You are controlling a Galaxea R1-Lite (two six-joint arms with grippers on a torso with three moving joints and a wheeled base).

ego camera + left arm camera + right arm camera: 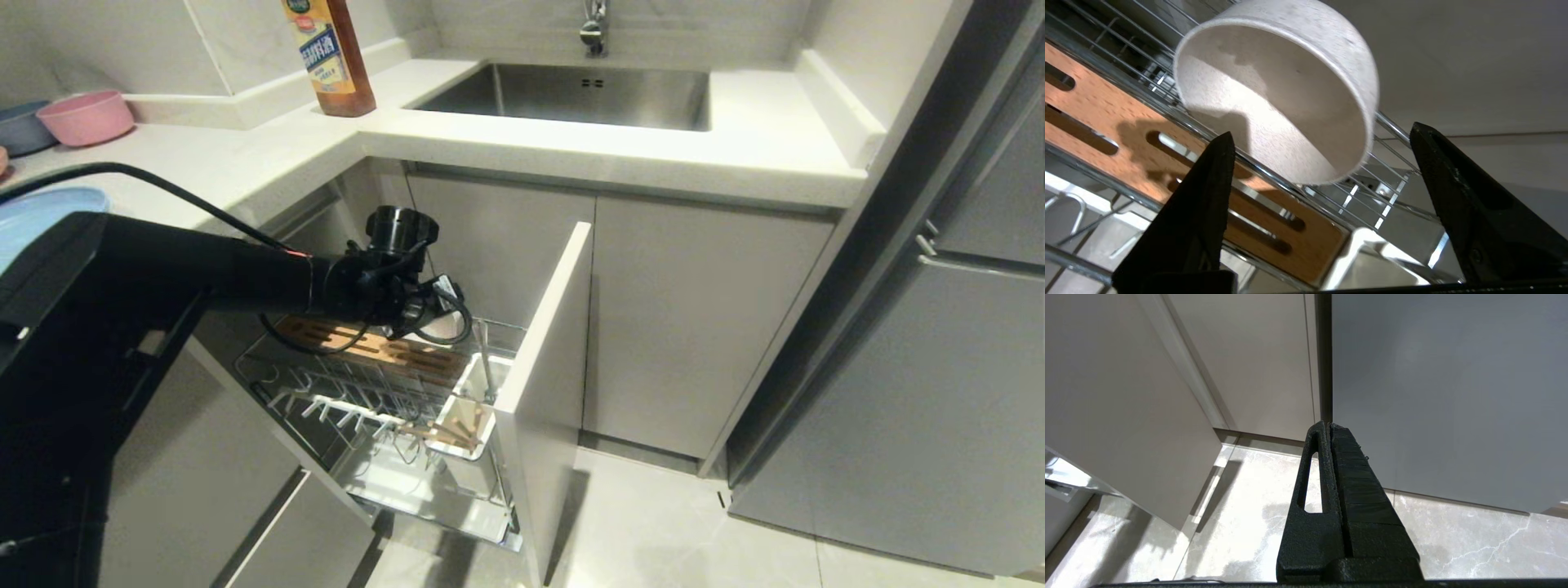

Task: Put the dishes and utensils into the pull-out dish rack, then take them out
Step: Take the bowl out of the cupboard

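The cream-white bowl (1278,94) sits tipped on its side in the pull-out dish rack (384,408), on the chrome wires at the rack's back edge, its open mouth turned toward the left hand (1323,163). It lies just behind the slotted wooden block (1126,134), near the rack's front-panel end. The left hand is spread wide, its two black fingers (1208,192) standing on either side of the bowl without touching it, and it has hold of nothing. In the head view that hand (437,314) hovers over the back of the rack, above the wooden block (367,347). The white utensil cup (469,408) stands in the rack's corner beside the pale grey front panel (547,359), with the steel spoon (486,363) upright in it and the wooden chopsticks (445,433) leaning across its near side. The light-blue plate (45,212) rests at the left edge of the worktop (245,163). The right hand (1331,433) hangs over the floor (1453,539) with its fingers pressed together, holding nothing.
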